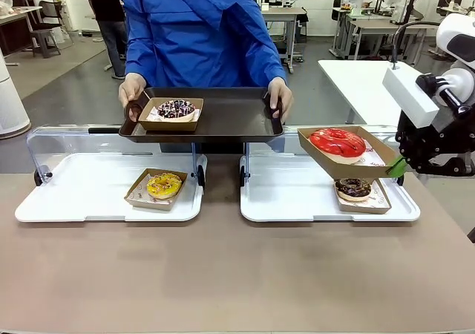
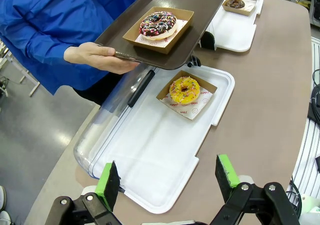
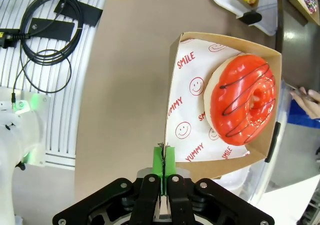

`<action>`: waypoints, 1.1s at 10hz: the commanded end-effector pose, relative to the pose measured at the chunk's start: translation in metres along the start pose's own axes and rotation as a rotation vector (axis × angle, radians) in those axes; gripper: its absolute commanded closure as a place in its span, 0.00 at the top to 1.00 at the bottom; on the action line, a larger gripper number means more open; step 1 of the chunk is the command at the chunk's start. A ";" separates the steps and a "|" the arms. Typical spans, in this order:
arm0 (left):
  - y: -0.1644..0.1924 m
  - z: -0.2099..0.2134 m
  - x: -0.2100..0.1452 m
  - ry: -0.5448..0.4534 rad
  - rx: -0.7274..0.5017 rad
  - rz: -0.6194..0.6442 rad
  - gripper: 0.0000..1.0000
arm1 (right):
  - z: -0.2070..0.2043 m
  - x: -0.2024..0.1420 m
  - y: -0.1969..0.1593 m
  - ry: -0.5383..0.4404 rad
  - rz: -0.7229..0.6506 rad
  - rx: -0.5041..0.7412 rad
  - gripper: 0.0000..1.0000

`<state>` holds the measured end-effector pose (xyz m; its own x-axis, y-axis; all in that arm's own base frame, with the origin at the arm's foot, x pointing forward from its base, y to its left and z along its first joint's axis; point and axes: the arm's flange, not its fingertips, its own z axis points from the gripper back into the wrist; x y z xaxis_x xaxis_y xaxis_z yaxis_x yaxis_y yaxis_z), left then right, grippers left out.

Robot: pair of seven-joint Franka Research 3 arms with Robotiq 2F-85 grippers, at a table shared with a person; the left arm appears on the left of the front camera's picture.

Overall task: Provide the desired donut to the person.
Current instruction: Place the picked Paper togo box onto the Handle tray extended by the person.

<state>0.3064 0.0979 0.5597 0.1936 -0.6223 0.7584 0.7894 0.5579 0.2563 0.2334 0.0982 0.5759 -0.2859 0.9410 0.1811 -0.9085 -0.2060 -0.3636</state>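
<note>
We had the right gripper with its jaws pinched fully together on the thin wall of the cardboard box carrying the red donut, and the box hung in the air over the right white tray, tilted, near the right end of the person's brown tray but not yet on it. In the right wrist view the green pads met flat on the box edge with only card between them, so we judged the grip as an edge pinch, not a hold under the load. The box looked light but floppy: thin card with a printed paper liner, likely to bend at the pinched wall, with the donut's weight out beyond the jaws. The donut looked soft, and its glossy red glaze sticky and easy to smear, so we took the box rim as the place to hold, never the donut. We reckoned it could slide toward the low side if the tilt grew. The left gripper hovered with jaws spread wide and nothing in them off to the left of the left white tray, well away from the yellow donut in its own box. The person held the brown tray in both hands above the far edge of the worktop, with a chocolate sprinkled donut already on it. Another chocolate donut sat on the right white tray below the lifted box.
</note>
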 end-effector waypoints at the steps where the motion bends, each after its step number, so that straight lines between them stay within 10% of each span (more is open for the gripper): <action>1: -0.002 -0.001 0.001 -0.009 -0.003 0.021 1.00 | 0.000 0.000 0.000 0.000 0.000 0.000 0.02; 7: -0.002 -0.001 0.001 -0.009 -0.003 0.021 1.00 | -0.013 0.105 -0.231 0.180 -0.051 0.010 0.02; 11: -0.002 -0.001 0.001 -0.009 -0.003 0.021 1.00 | -0.107 0.128 -0.299 0.161 -0.041 -0.084 0.02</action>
<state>0.3063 0.0979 0.5599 0.1934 -0.6228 0.7581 0.7893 0.5577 0.2568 0.4936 0.2998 0.6183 -0.1992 0.9777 0.0671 -0.8995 -0.1553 -0.4083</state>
